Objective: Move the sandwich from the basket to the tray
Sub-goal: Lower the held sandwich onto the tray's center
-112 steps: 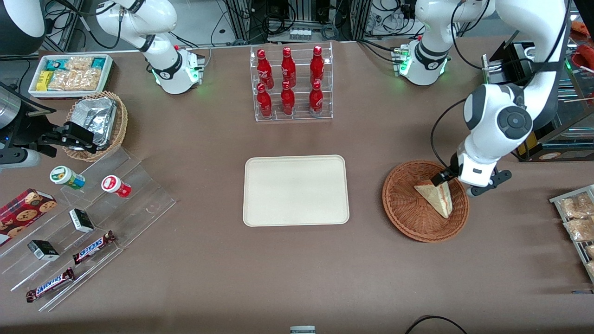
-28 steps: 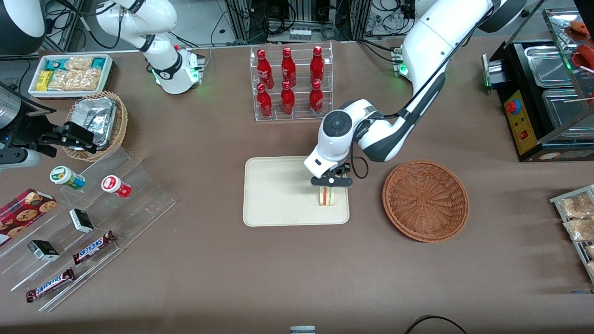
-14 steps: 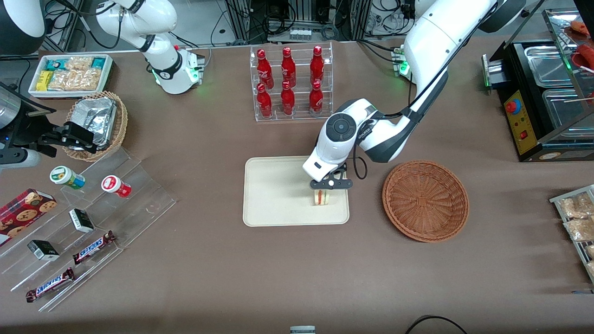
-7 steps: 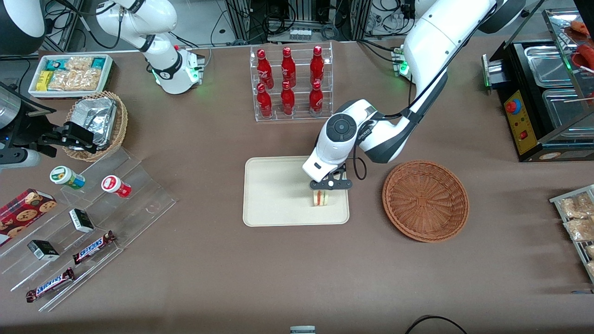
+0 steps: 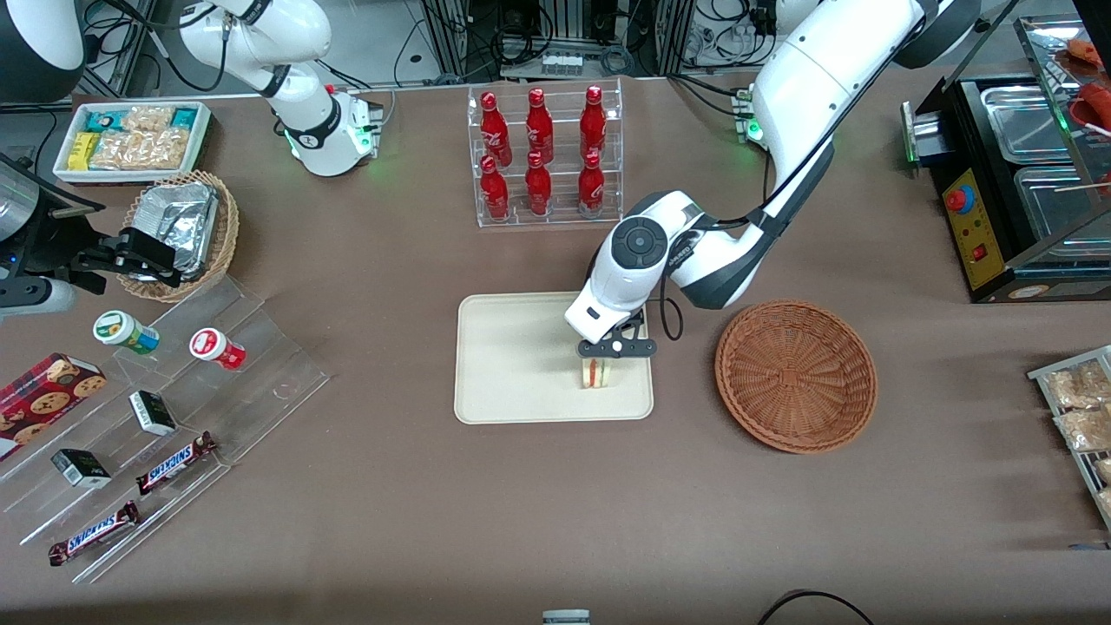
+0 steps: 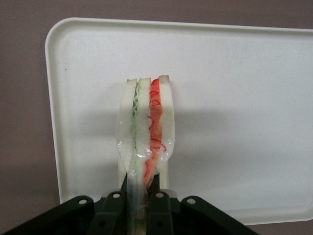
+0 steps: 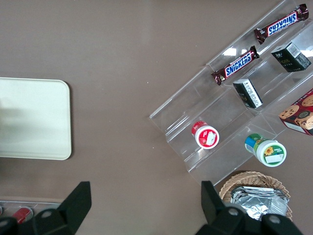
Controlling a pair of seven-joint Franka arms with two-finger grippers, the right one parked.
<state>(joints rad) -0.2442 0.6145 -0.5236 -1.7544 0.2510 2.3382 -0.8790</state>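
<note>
tray (image 5: 521, 365) lying at frame centre of the front view | basket (image 5: 796, 375) sitting beside it, toward the working arm's end | gripper (image 5: 601, 354) hovering over the tray's basket-side edge, fingers (image 6: 159, 211) clamping the sandwich (image 5: 595, 372) | sandwich standing on edge over the tray

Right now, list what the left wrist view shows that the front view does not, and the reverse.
Only the left wrist view shows the gripper shut on the sandwich, pinching its clear wrap, with separate green and red filling lines along the cut edge.

Only the front view shows the emptied basket beside the tray toward the working arm's end, and the bottle rack farther from the camera.

Both show the sandwich held on edge over the tray, near the rim closest to the basket.
</note>
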